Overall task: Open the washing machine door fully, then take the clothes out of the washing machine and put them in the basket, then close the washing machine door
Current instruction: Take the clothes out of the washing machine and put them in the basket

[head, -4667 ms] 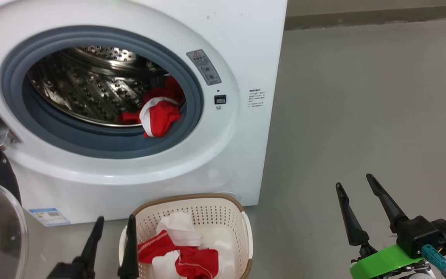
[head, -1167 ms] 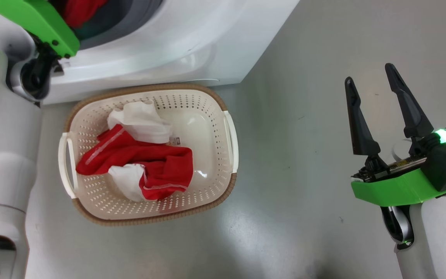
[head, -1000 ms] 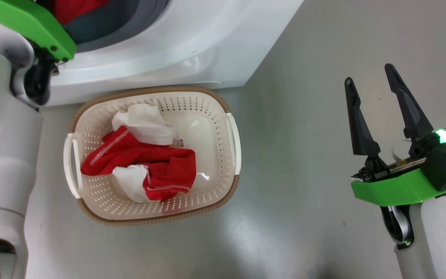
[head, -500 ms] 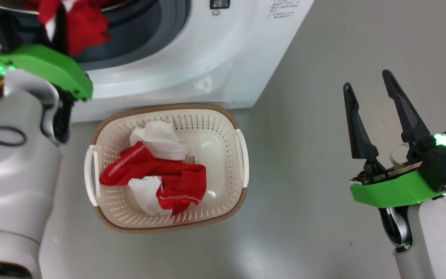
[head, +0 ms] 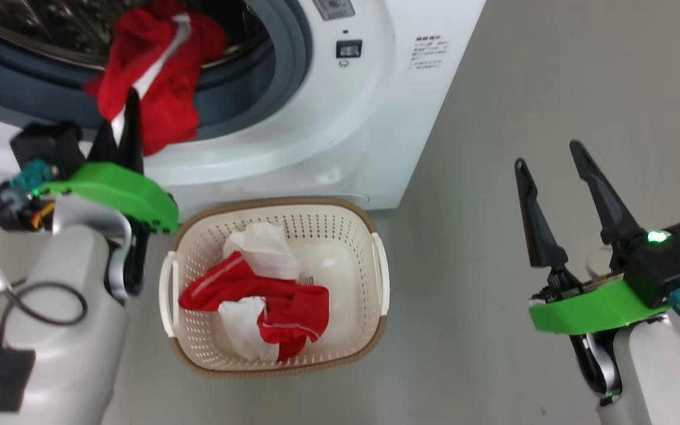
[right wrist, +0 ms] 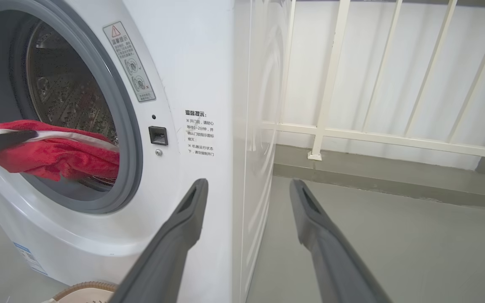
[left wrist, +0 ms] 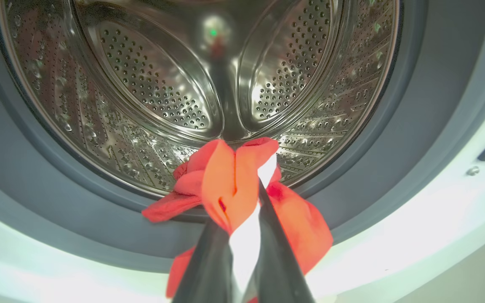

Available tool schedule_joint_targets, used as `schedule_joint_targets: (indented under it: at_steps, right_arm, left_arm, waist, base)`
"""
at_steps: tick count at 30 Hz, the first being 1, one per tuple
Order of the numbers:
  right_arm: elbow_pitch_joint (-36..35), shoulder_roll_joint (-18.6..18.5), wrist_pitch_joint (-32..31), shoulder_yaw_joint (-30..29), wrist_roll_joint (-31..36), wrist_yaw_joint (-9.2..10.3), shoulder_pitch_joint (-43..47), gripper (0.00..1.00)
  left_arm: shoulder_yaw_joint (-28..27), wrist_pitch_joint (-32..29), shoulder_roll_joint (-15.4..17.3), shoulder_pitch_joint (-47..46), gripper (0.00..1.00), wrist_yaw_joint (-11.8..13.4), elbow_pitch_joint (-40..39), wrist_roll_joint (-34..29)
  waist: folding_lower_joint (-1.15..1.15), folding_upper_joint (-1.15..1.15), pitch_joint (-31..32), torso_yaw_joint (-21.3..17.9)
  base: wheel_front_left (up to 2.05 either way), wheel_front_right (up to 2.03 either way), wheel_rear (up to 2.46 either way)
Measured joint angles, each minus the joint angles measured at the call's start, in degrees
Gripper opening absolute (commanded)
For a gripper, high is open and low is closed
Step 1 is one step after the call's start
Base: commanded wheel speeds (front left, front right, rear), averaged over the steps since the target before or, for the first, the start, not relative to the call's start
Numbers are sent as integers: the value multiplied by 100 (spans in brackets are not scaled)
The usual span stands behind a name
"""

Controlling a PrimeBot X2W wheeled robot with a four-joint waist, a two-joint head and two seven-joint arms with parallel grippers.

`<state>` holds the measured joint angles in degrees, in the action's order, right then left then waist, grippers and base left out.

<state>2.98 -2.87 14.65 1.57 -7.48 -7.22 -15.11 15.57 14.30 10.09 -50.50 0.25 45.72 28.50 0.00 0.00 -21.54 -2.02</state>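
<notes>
At left end effector (head: 132,97): fingers together, clamped on red garment (head: 160,77) with white stripe. Garment hanging out over grey rubber ring (head: 284,59) of washing machine (head: 375,118), upper part at drum mouth. Below, just right of left arm: basket (head: 269,204) on floor (head: 552,71), close against machine front, more red and white clothes (head: 269,298) inside. Well off to the right: right end effector (head: 548,154), fingers wide apart, empty, over floor.
</notes>
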Motion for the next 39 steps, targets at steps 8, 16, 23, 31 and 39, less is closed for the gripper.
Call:
schedule_joint_targets:
  at_steps: [8, 16, 23, 31, 39]
  right_arm:
    - [100, 0, -1, 44, -20, 0, 231, 100]
    - [177, 1, -1, 53, -26, 0, 459, 100]
    - [215, 3, -1, 59, -179, 0, 589, 100]
    - [226, 4, -1, 32, -180, 0, 754, 100]
    - [216, 7, -1, 53, -181, 0, 803, 100]
  left_arm:
    - [-188, 1, -74, 1021, 0, 130, -750, -361]
    - [-379, 1, -98, 1894, 0, 179, -1774, -710]
    - [-432, 1, -193, 2683, 0, 226, -2338, -888]
    - [-381, 0, -198, 3214, 0, 289, -2897, -989]
    - [-282, -119, -197, 3546, 0, 436, -3411, -990]
  waist:
    - [0, 0, 448, 66]
    - [0, 0, 882, 101]
    - [0, 0, 1161, 102]
    - [0, 0, 1402, 98]
    - [0, 0, 1442, 120]
  base:
    - [0, 0, 0]
    - [0, 0, 0]
    - [0, 0, 0]
    - [0, 0, 0]
    - [0, 0, 0]
